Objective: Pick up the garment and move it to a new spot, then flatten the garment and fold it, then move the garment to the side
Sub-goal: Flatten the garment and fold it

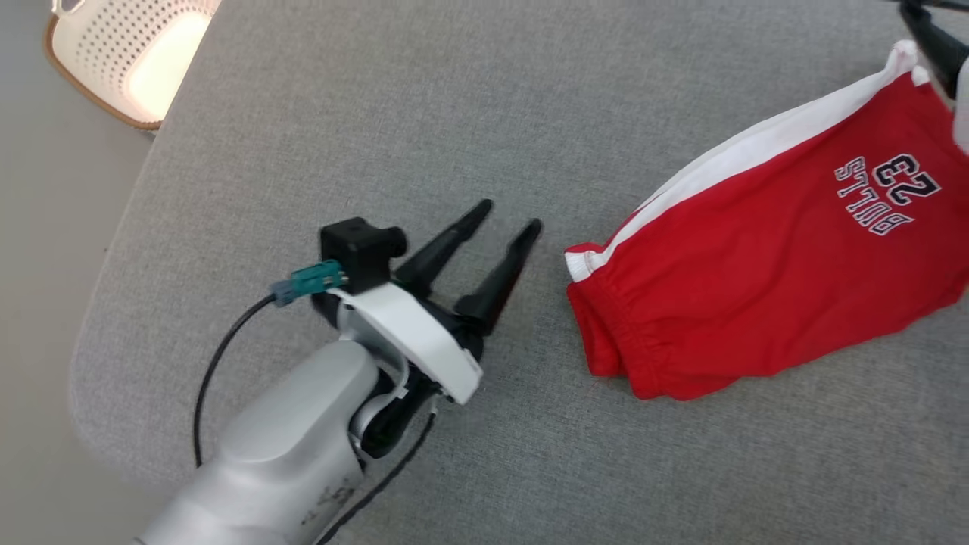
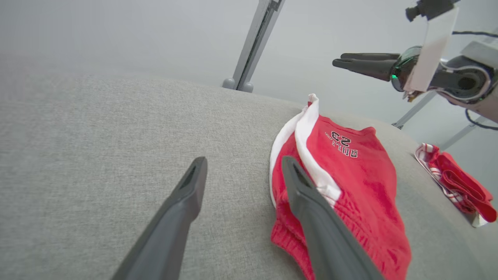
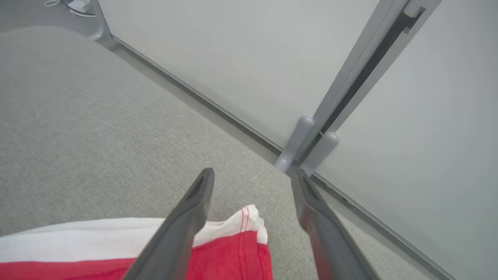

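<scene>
The garment (image 1: 757,265) is a pair of red shorts with a white side stripe and "BULLS 23" lettering. It lies folded on the grey fabric surface (image 1: 378,113), at the right of the head view. My left gripper (image 1: 509,215) hovers open just left of the waistband end, holding nothing. In the left wrist view the garment (image 2: 350,182) lies beside and partly behind the right finger of my left gripper (image 2: 243,161). My right gripper (image 3: 253,173) is open and empty above the white-striped far corner of the garment (image 3: 233,256). One of its dark fingers (image 1: 935,42) shows at the top right.
A white perforated basket (image 1: 129,53) stands off the surface at the far left. A second red cloth with red-and-white striped trim (image 2: 455,182) lies bunched near the surface's far edge. A grey metal post (image 3: 311,147) and pale wall panels stand just beyond that edge.
</scene>
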You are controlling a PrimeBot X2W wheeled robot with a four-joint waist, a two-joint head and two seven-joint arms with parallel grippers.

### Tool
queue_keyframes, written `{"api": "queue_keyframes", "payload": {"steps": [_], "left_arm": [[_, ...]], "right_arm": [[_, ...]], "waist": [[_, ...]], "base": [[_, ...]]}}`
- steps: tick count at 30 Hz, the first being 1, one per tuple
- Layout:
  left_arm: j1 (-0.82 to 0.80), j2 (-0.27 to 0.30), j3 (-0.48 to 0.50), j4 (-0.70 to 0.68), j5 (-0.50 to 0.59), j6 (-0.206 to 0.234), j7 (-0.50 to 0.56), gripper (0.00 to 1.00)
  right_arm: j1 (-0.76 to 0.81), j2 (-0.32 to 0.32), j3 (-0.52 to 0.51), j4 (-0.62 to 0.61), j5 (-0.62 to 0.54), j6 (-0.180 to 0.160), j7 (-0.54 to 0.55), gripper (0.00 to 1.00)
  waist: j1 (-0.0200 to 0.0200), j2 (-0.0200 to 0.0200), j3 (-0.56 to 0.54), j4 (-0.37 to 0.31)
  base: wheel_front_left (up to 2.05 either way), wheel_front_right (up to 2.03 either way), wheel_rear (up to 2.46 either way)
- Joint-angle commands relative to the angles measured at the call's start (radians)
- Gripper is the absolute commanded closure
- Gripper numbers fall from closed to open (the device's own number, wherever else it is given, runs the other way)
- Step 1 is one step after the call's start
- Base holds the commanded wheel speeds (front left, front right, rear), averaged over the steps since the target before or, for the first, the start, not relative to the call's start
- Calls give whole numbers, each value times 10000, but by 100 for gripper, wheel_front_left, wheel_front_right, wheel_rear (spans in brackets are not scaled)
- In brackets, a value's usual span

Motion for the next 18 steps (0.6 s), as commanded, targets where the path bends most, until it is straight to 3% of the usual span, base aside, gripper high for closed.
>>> {"api": "queue_keyframes", "payload": {"steps": [1,8,13,18], "left_arm": [[179,135,312,107,141,-10,-44,0],[1159,161,2600,-116,1010,298,-44,0],[1976,27,4267,-805,2230,620,-44,0],[2758,-274,5568,-1548,3738,728,-43,0]], "right_arm": [[262,143,-83,18,103,-22,-529,0],[1385,801,-344,61,261,-22,-3330,0],[2355,1312,-906,136,106,-22,-5064,0],[3557,1825,-1896,108,-442,-22,-6072,0]], "waist": [[0,0,-272,-237],[0,0,-1273,-954],[0,0,-1844,-1496],[0,0,-2206,-1969]], "base": [[0,0,0],[0,0,0],[0,0,0],[0,0,0]]}}
